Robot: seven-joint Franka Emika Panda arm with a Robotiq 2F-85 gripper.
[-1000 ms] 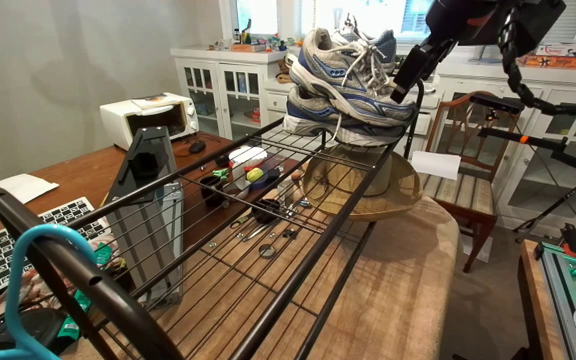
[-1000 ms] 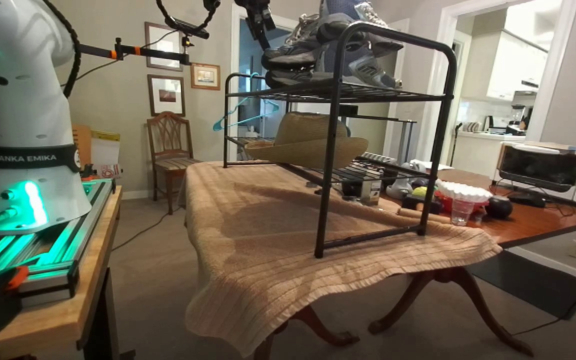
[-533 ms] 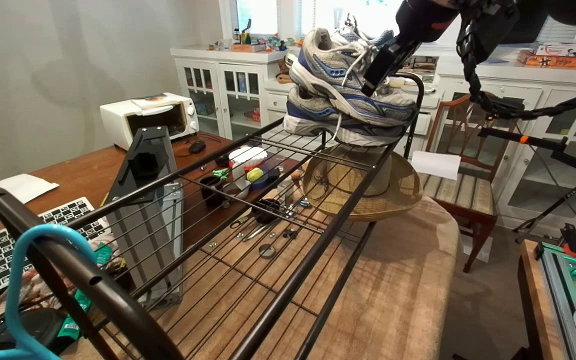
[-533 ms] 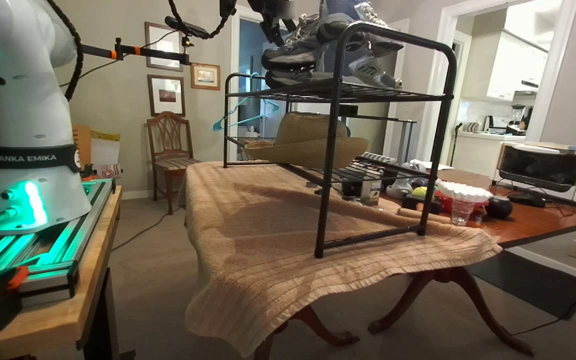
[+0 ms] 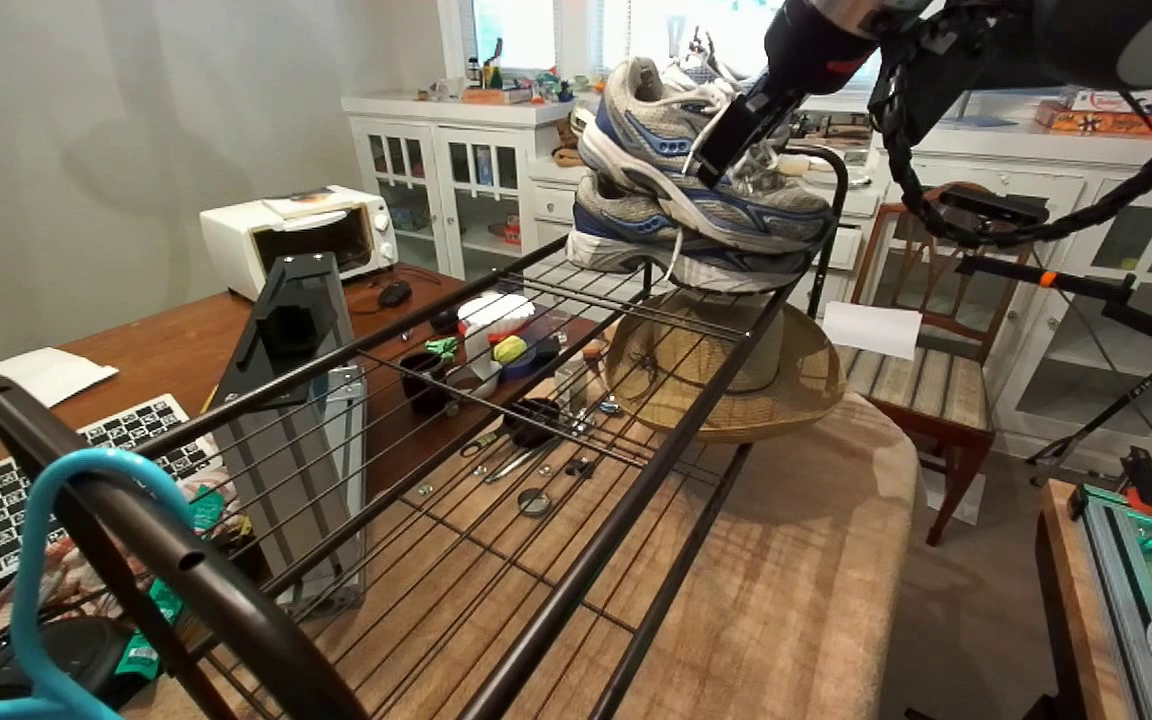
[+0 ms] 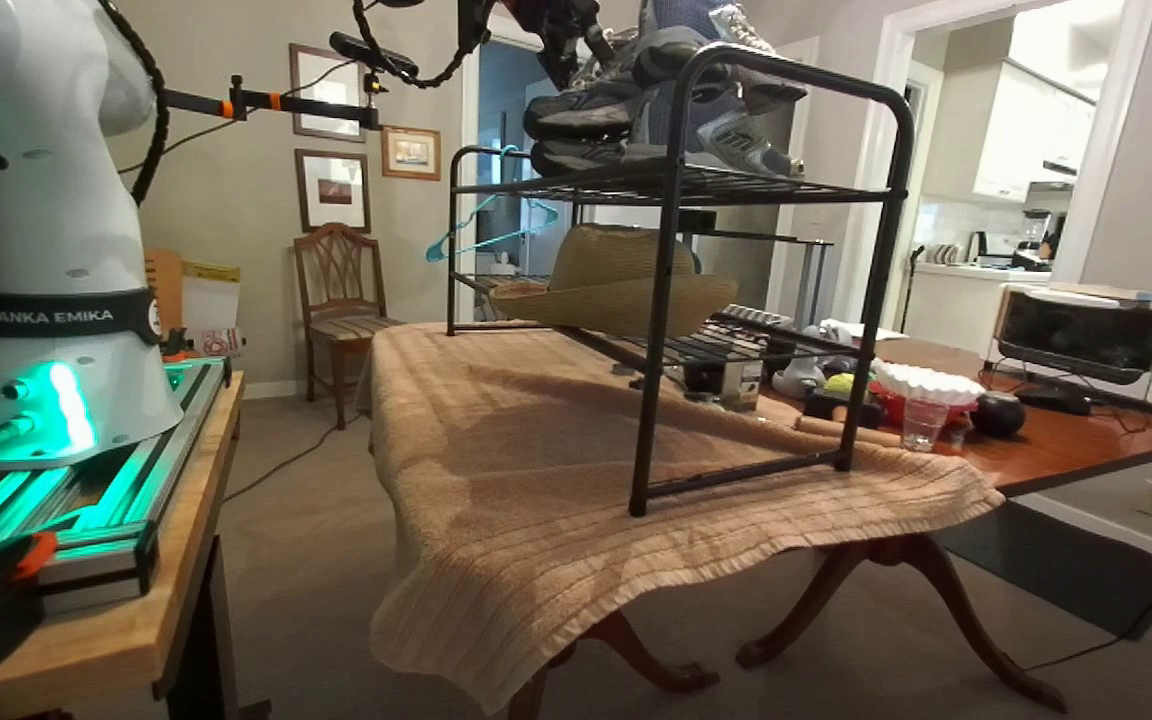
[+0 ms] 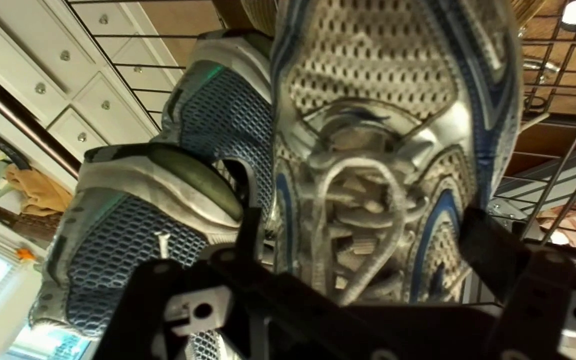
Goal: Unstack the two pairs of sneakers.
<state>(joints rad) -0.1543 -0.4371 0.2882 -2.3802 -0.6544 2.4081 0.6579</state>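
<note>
Fingers [image 7: 488,252] of mine spread wide, one either side of upper white-and-blue sneaker [image 7: 380,135] at laces; contact I can't tell. Lower sneaker [image 5: 626,225] directly beneath, on top rack shelf [image 6: 816,195]; grey-blue sneakers [image 7: 130,232] stacked just beside.

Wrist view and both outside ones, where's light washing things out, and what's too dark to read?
In an exterior view, the window behind the stacked sneakers is washed out nearly white; in an exterior view, the robot's light strip glows overexposed green-white, and shadow darkens the tan cloth below the rack; in the wrist view, much of the tool is too black to read.
</note>
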